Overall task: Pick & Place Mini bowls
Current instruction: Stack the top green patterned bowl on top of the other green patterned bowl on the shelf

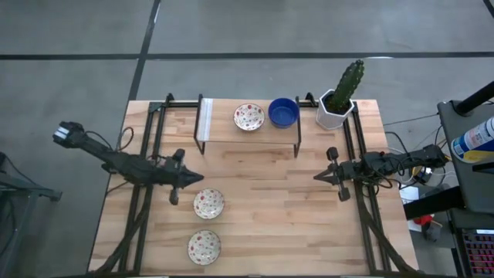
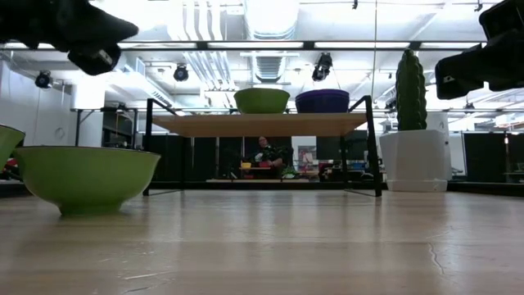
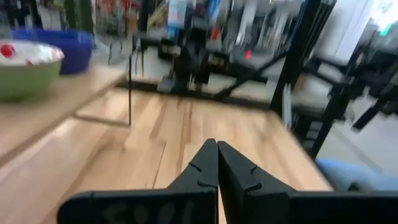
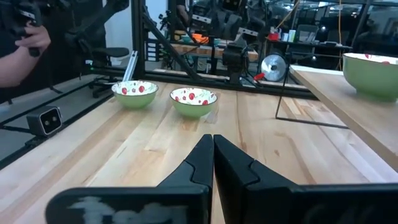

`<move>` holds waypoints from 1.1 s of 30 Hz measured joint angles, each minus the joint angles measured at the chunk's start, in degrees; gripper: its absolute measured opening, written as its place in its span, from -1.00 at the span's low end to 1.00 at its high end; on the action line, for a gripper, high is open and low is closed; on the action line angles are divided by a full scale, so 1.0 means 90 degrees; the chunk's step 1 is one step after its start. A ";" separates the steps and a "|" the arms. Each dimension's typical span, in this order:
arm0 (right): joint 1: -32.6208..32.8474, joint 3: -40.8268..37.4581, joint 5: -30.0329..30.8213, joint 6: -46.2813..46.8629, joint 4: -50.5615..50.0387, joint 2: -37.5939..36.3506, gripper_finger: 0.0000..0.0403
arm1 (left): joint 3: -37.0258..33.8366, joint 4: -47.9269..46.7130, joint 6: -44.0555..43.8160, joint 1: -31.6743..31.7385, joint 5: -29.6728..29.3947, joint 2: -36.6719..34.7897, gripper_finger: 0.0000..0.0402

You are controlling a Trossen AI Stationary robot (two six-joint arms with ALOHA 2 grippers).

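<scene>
Mini bowls are sitting in two groups: two speckled bowls on the tabletop (image 1: pixel 309 224), the nearer speckled bowl (image 1: pixel 208 203) just beside the left gripper (image 1: pixel 182 179) and the other speckled bowl (image 1: pixel 204 247) closer to the front edge, while a third speckled bowl (image 1: pixel 248 116) and a blue bowl (image 1: pixel 283 112) are resting on the raised shelf (image 1: pixel 224 131). The left gripper is hovering with its fingers pressed together, holding nothing. To grasp well, it is probably needing to spread first, then descend over one rim wall. The right gripper (image 1: pixel 326 176) is waiting, its fingers also pressed together, near the cactus pot (image 1: pixel 336 108).
</scene>
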 joint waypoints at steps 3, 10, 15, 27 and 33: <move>-0.0002 0.0000 0.0000 0.0016 -0.0001 0.0000 -0.96 | 0.0516 -0.0695 -0.0251 -0.0002 -0.0003 0.0405 -0.91; 0.0000 0.0000 -0.0002 0.0017 -0.0001 -0.0002 -0.96 | 0.1619 -0.2290 -0.1179 -0.0013 -0.0454 0.1379 -0.45; 0.0000 0.0002 -0.0002 0.0026 0.0001 0.0000 -0.96 | 0.2162 -0.2619 -0.1139 -0.0303 -0.0228 0.2133 -0.34; 0.0000 0.0002 -0.0002 0.0057 0.0000 0.0000 -0.96 | 0.3416 -0.3773 -0.1987 -0.1493 -0.0471 0.3870 -0.34; -0.0002 0.0002 -0.0002 0.0023 0.0001 0.0000 -0.96 | 0.3859 -0.4820 -0.2604 -0.1836 -0.0663 0.4686 -0.34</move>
